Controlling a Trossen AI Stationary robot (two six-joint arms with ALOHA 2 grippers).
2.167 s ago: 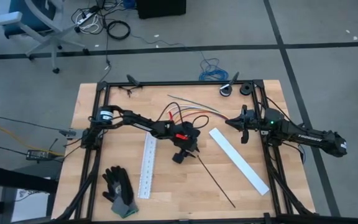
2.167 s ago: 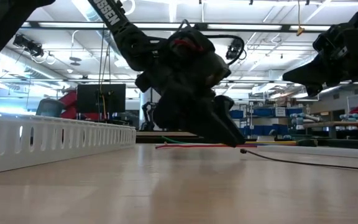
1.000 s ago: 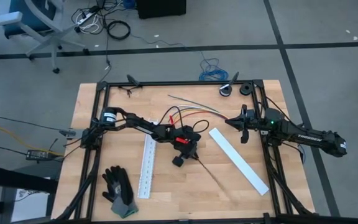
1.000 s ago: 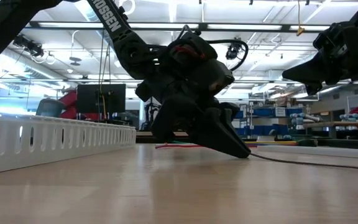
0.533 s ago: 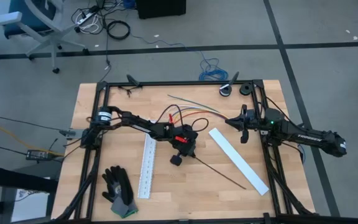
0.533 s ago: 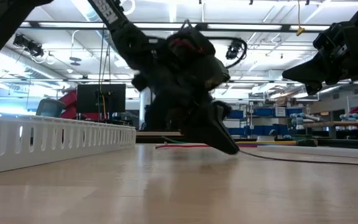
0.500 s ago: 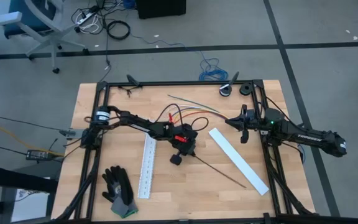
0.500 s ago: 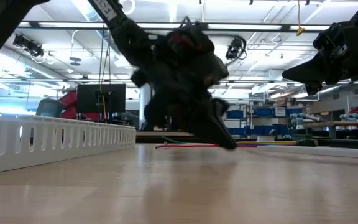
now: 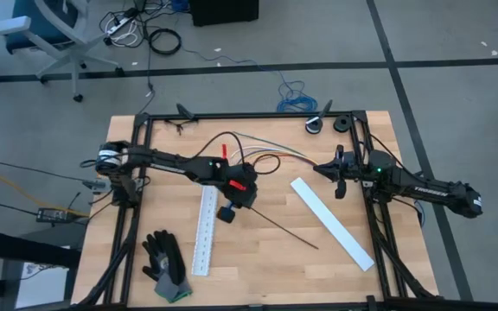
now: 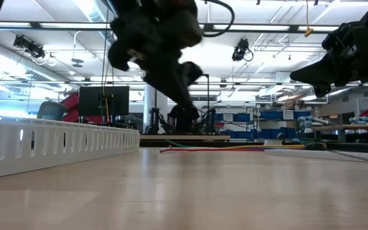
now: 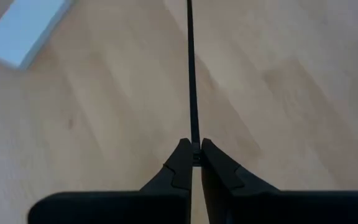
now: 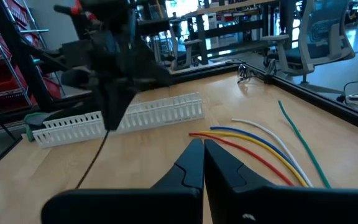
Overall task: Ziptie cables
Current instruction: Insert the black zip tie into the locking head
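Note:
The ziptie (image 9: 284,230), a thin black strip, runs slantwise over the middle of the table. My left gripper (image 9: 245,207) is shut on its end and stands raised above the wood (image 10: 185,118). The cables (image 9: 271,156), loose coloured wires, lie flat on the table beyond it, toward the far edge, and show in the right wrist view too (image 12: 260,146). My right gripper (image 9: 328,170) waits shut at the table's right side, above the wood, touching nothing (image 12: 199,146). My left gripper pinches the ziptie's near end (image 11: 193,151) between its two fingertips. The fingers slant down from the table's left side, and the strip runs straight on ahead of them. The held end is lifted off the wood. The strip slopes away toward its free end (image 9: 317,248).
Two long white strips lie on the table, a slotted one left of the ziptie (image 9: 206,231) and a plain one right of it (image 9: 331,223). A dark glove (image 9: 164,263) lies at the near left. Two small rolls (image 9: 316,126) sit at the far right.
My left gripper has risen from the table and drawn back toward the left edge. The ziptie has come with it: its held end is lifted off the wood, and the whole strip has slid leftward and toward the far edge.

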